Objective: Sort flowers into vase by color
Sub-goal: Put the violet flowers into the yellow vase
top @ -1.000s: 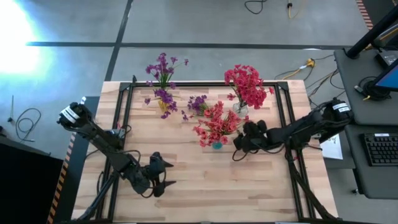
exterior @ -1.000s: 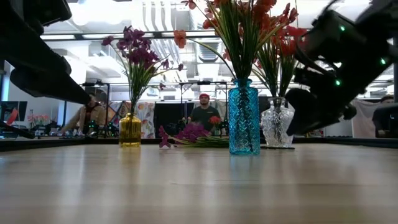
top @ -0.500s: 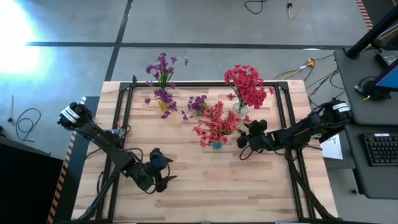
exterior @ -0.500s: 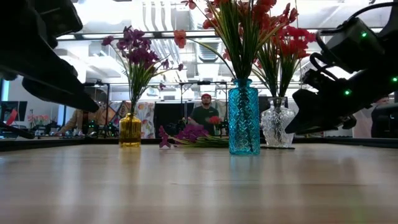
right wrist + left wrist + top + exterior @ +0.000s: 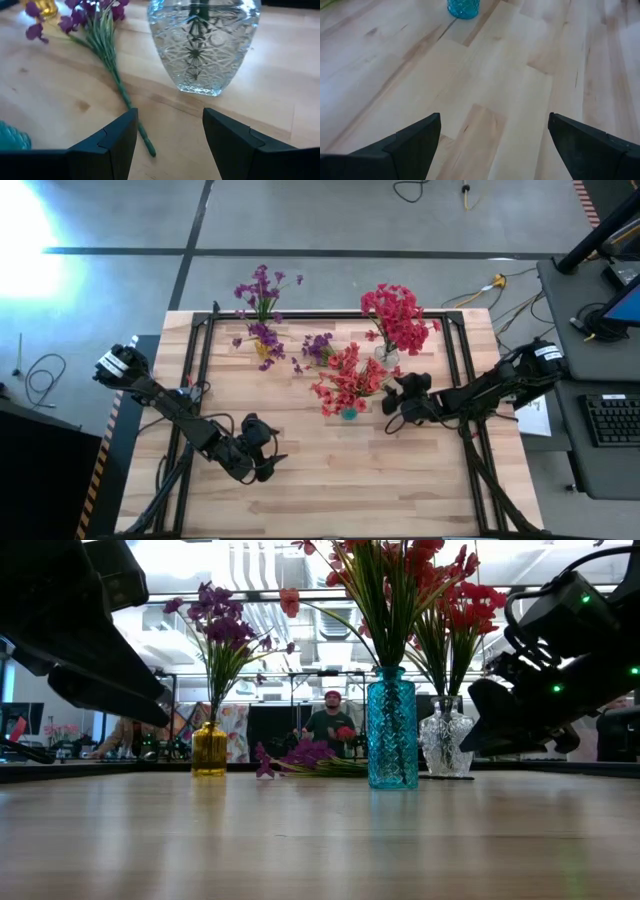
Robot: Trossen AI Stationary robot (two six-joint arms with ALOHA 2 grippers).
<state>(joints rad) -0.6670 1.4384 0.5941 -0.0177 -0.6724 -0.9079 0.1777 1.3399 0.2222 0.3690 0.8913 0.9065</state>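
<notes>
So the right gripper (image 5: 392,408) is hanging just above the tabletop (image 5: 400,480), right of the blue vase (image 5: 348,413) and close to the clear vase (image 5: 203,42). Its fingers are sitting partly apart with nothing between them. One purple sprig (image 5: 102,37) is lying flat on the wood near the far edge, between the yellow vase (image 5: 209,750) and the clear one, its stem end pointing at the right gripper. Red flowers (image 5: 398,315) are standing in the clear vase and more red ones in the blue; purple flowers (image 5: 260,288) are in the yellow one. The left gripper (image 5: 268,463) is waiting near the front edge, spread wide, empty. I think a person (image 5: 329,723) is standing in the background, hard to tell.
</notes>
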